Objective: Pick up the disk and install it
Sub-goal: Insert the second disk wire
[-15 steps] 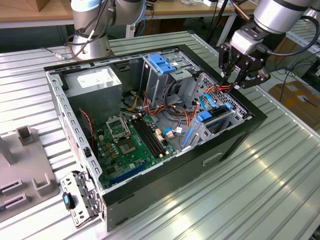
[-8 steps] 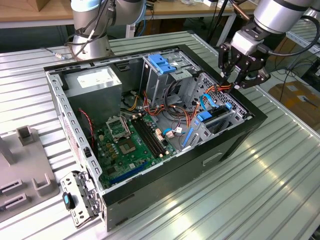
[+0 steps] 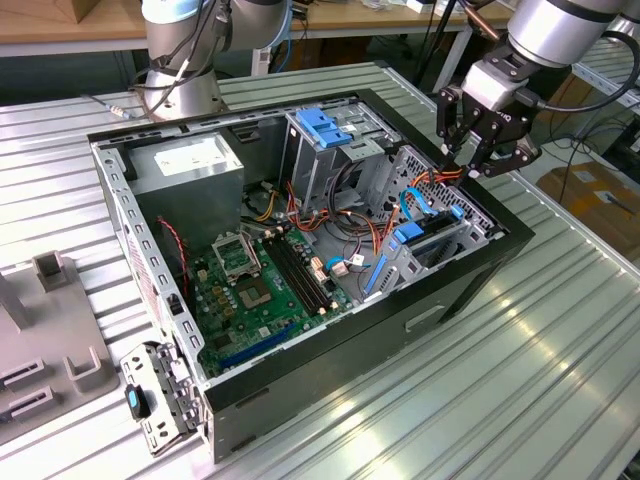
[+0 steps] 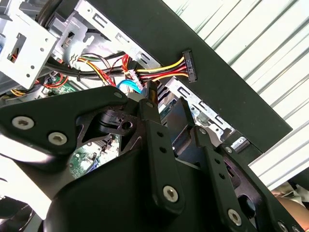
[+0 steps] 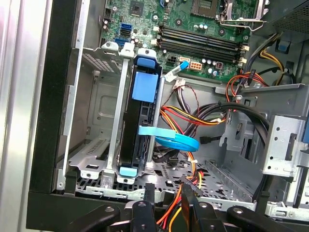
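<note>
No legible text in any view. White label point(image 3: 189, 155) on the power supply point(image 3: 190, 172) carries print, unreadable. Motherboard point(image 3: 262, 290) markings likewise unreadable.

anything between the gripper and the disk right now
Yes. In the first wrist view, orange and yellow wires run through the open gripper, and a blue cable crosses the disk, which stands on edge in the cage.

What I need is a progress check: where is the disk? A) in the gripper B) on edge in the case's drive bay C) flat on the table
B: the disk stands on edge in the drive bay, the gripper open and empty.
</note>
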Available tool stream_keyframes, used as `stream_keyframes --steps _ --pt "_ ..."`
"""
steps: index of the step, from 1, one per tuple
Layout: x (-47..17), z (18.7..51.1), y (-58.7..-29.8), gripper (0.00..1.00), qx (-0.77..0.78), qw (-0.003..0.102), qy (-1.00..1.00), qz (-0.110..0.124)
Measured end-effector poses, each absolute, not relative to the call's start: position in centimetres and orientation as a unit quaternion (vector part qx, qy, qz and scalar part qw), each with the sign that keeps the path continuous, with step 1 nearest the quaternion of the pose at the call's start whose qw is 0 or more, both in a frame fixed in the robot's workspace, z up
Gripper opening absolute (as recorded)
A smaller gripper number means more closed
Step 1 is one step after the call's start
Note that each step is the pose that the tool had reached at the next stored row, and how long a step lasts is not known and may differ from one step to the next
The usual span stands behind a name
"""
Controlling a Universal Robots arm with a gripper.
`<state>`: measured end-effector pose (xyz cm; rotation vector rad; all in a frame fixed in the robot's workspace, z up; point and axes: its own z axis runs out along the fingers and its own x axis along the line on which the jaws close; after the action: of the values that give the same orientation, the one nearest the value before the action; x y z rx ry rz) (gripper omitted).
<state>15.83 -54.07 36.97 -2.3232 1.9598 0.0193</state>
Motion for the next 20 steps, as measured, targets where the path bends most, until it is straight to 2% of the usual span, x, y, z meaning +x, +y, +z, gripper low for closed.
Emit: stream_keyframes --steps 20 --pt "16.28 36.97 -54.07 0.36 -0.787 0.051 0.615 0.008"
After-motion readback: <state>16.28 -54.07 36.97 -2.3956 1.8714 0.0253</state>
